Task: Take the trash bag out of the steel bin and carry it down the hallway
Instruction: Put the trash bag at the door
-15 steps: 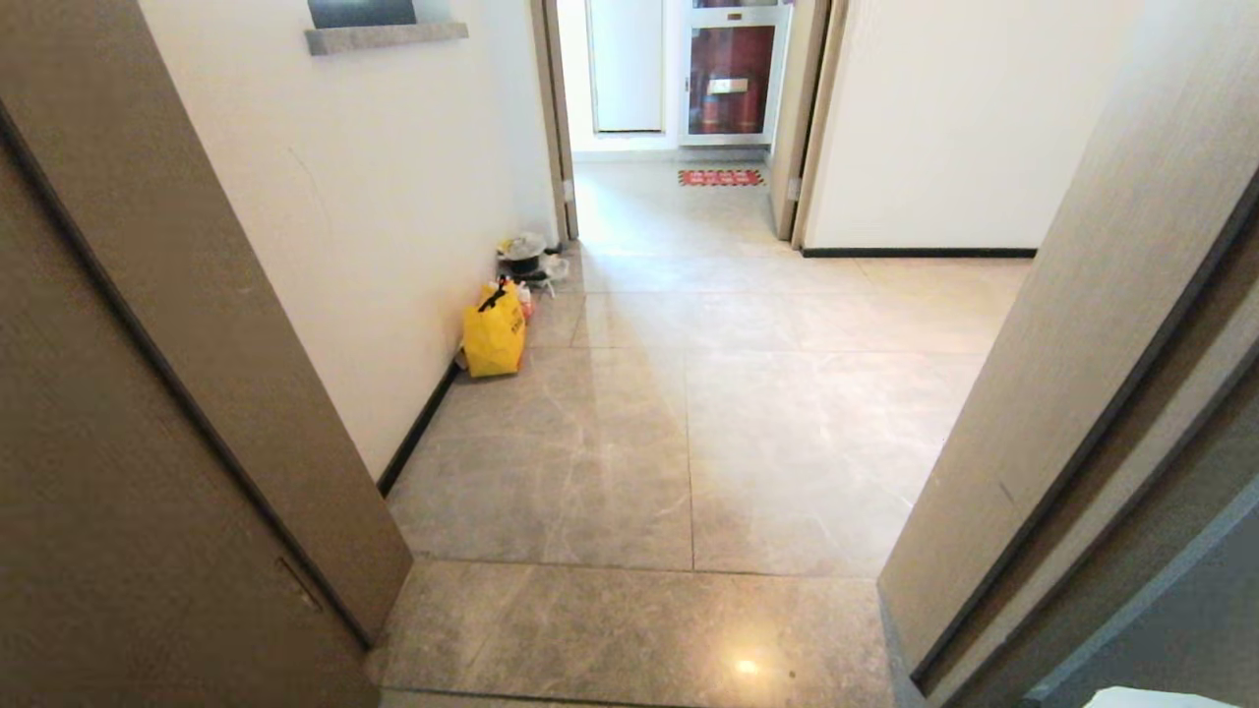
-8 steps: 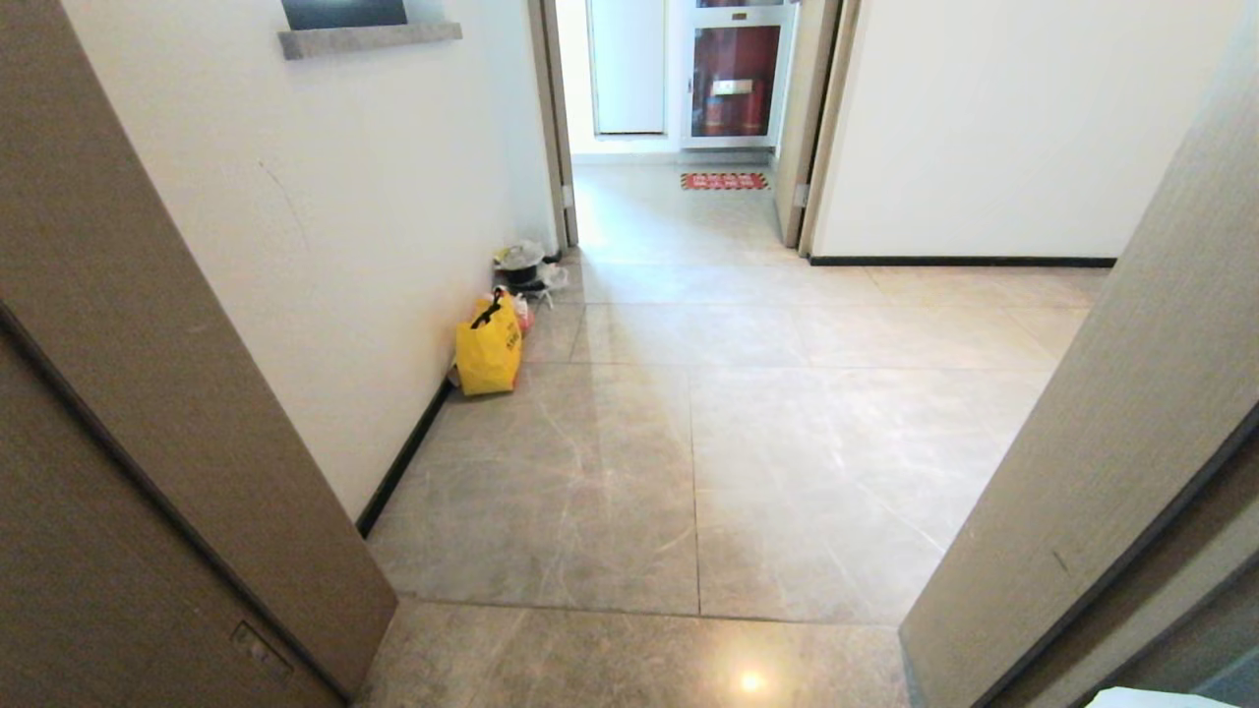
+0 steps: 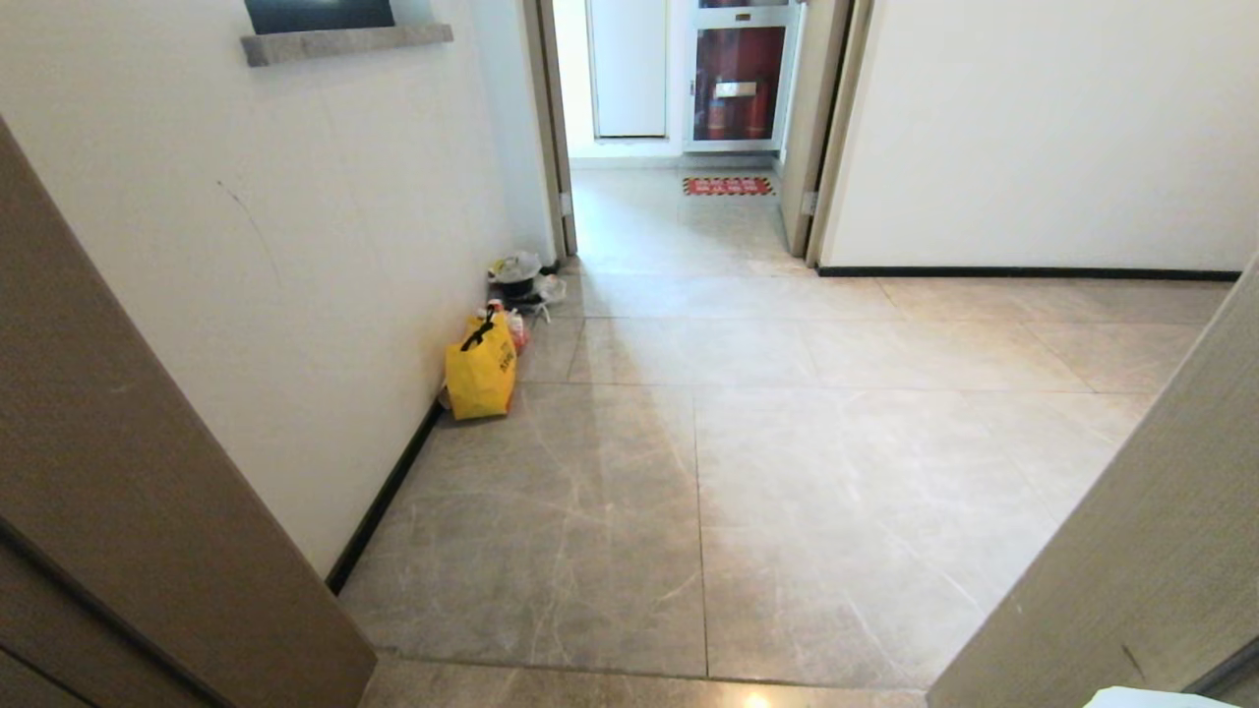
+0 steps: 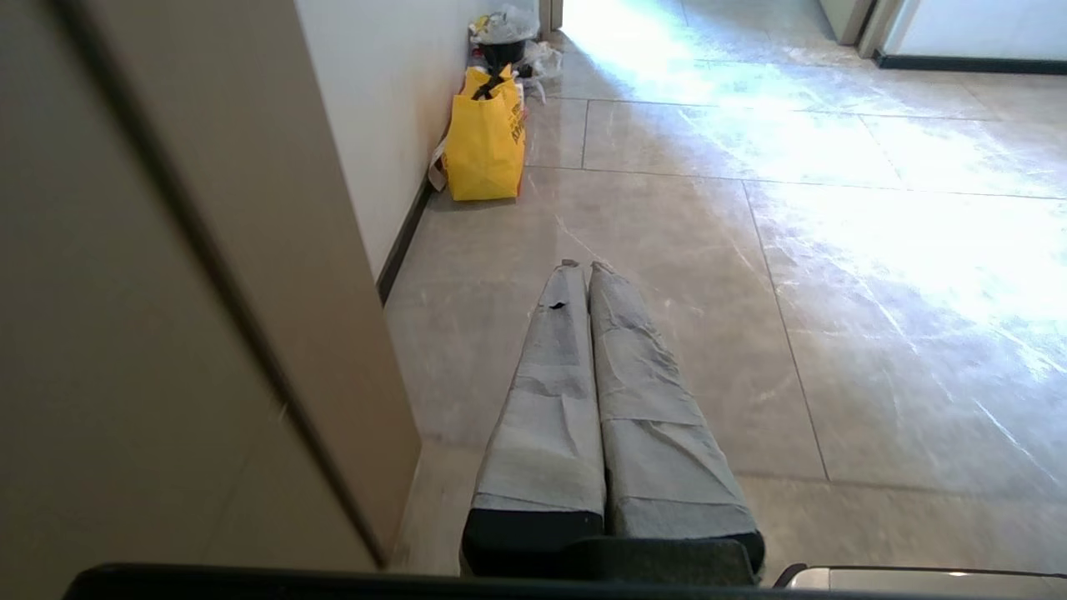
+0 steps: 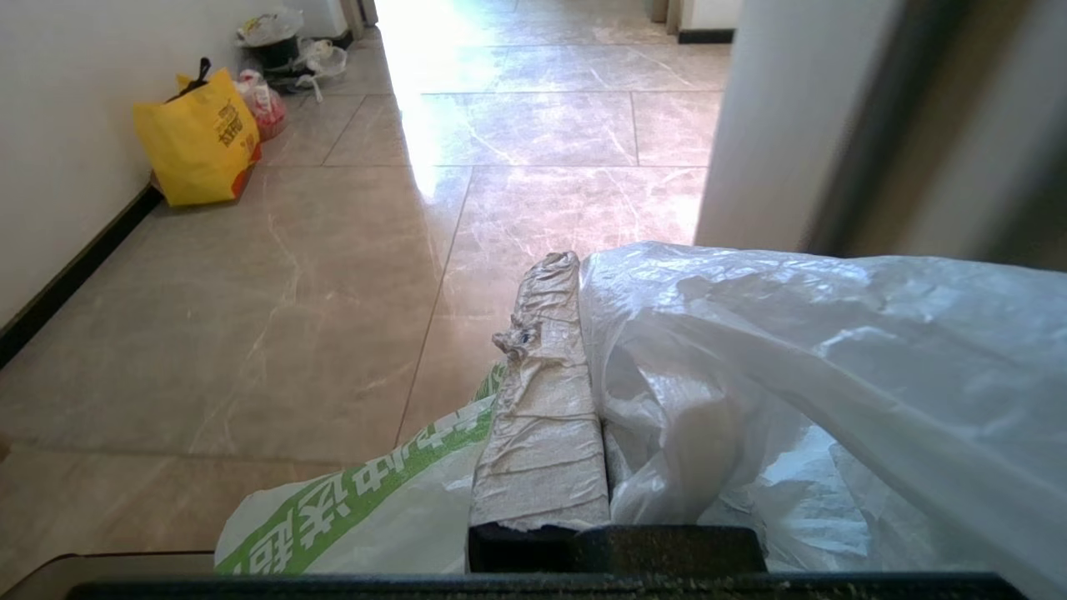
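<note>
The trash bag (image 5: 792, 350), thin wrinkled white plastic, bunches over my right gripper (image 5: 575, 271), which is shut on its film. One taped finger (image 5: 546, 375) shows; the other is hidden under the plastic. White plastic with green print (image 5: 358, 500) hangs below it. A white corner of the bag (image 3: 1151, 698) peeks into the head view at the bottom right. My left gripper (image 4: 583, 267) is shut and empty, held level over the floor. The hallway (image 3: 787, 442) with glossy beige-grey tiles stretches ahead. The steel bin is out of view.
Brown door frames stand close on the left (image 3: 148, 511) and right (image 3: 1131, 590). A yellow shopping bag (image 3: 480, 369) and a dark pot with loose plastic (image 3: 519, 275) sit by the left wall. A far doorway (image 3: 679, 197) is open, with a red mat (image 3: 728, 186).
The whole head view has shifted: the door frames have slid outward and the hallway floor fills more of the picture, so the camera has moved forward. Nothing on the floor has moved.
</note>
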